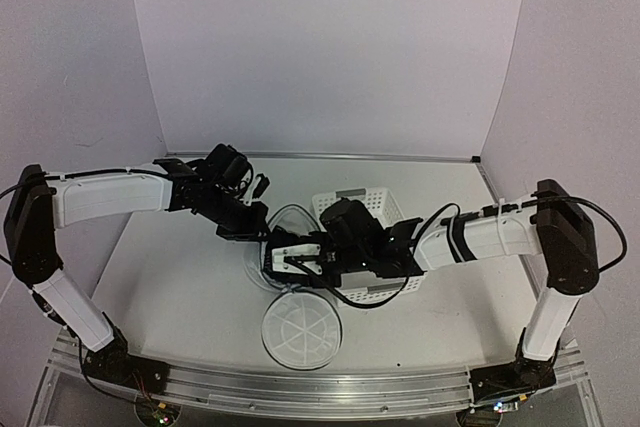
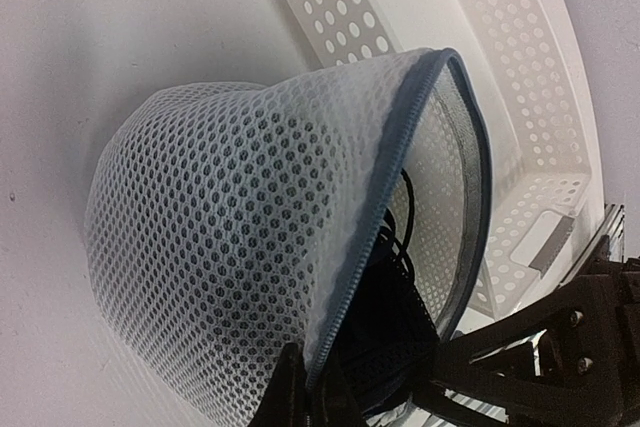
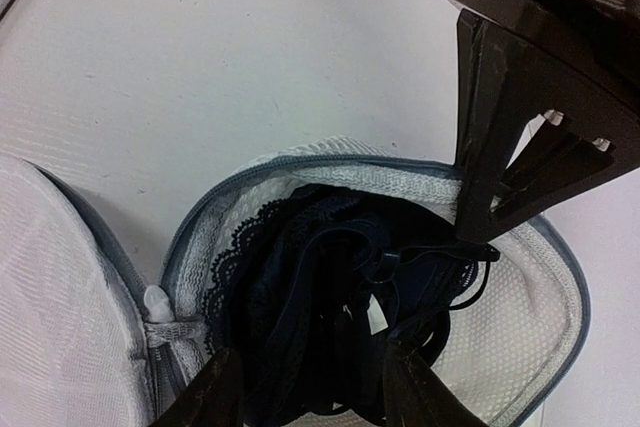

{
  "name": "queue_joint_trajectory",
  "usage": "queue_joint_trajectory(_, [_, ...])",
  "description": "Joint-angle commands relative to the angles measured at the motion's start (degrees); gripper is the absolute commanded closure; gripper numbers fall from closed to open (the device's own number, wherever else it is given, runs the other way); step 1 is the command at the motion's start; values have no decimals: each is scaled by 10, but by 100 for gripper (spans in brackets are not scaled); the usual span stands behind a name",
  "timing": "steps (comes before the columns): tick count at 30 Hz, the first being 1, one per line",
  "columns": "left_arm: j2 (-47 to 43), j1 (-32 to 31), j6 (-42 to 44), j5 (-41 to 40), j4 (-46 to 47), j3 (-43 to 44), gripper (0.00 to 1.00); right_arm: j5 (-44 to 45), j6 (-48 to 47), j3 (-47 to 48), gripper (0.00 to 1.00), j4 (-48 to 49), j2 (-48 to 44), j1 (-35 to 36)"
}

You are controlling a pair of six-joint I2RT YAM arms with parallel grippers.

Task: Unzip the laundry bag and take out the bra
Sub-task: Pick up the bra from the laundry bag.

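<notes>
Your right fingers (image 3: 215, 392) are standing apart astride the bra (image 3: 310, 297) just ahead, while your left gripper (image 2: 312, 389) is clamping the laundry bag (image 2: 220, 227) rim.

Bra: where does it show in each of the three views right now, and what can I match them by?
Top external: cannot be told apart from the black arms over the open laundry bag, centre.
Left wrist: bra lower centre, inside the bag's mouth.
Right wrist: lower centre, between the right pincer fingers.
Shared landmark: the bag's grey zip rim.
</notes>
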Motion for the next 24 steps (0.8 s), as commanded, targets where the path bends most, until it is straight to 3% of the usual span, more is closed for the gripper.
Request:
queue_joint_trajectory(1, [-18, -2, 9, -6, 9, 4, 100, -7, 0, 25, 51, 4, 6, 6])
queue_joint_trajectory(24, [-13, -2, 10, -5, 8, 7, 100, -15, 10, 13, 54, -19, -11, 21])
